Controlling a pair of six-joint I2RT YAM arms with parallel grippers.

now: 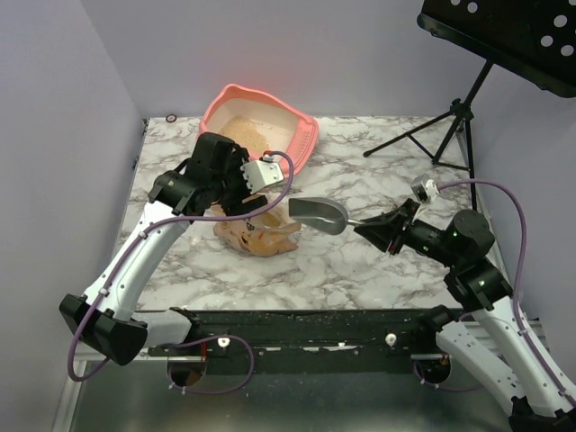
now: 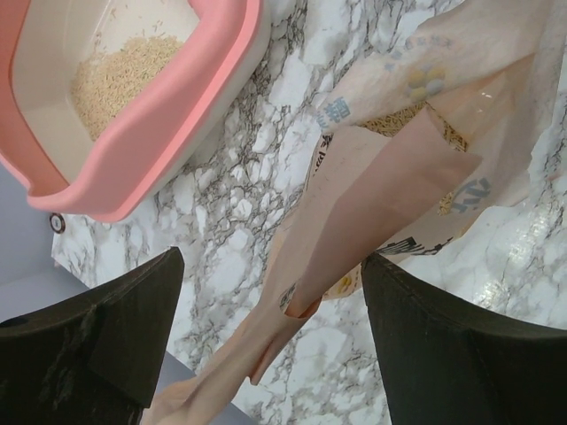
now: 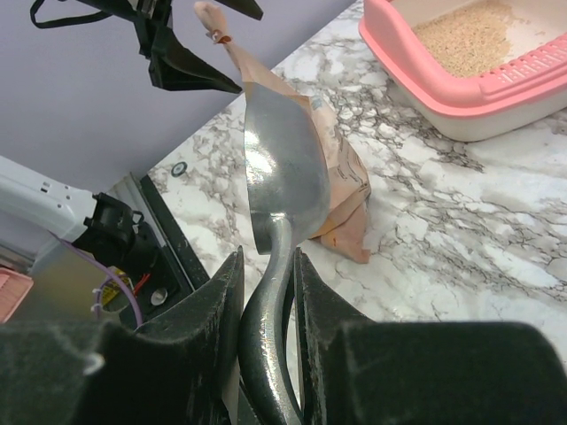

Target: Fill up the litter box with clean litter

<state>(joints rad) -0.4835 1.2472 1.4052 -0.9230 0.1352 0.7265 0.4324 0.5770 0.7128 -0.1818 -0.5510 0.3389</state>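
Observation:
The salmon-pink litter box (image 1: 304,135) stands at the table's back left, with a patch of beige clean litter (image 1: 250,133) inside. The left wrist view shows its rim (image 2: 190,97) and the litter (image 2: 115,75); the right wrist view shows both too, the box (image 3: 478,88) and the litter (image 3: 461,35). A crumpled pink litter bag (image 1: 256,236) lies mid-table, with granules showing in its opening (image 2: 394,119). My left gripper (image 2: 270,266) is open, its fingers wide on either side of the bag's twisted top (image 2: 266,328). My right gripper (image 3: 267,266) is shut on the handle of a metal scoop (image 3: 283,168), whose bowl (image 1: 319,214) hangs just right of the bag.
A black music stand (image 1: 463,108) stands on its tripod at the back right. A black rail (image 1: 306,324) with scattered grains runs along the near edge. Purple walls close the left and back sides. A small black ring (image 1: 171,118) lies by the box's left corner.

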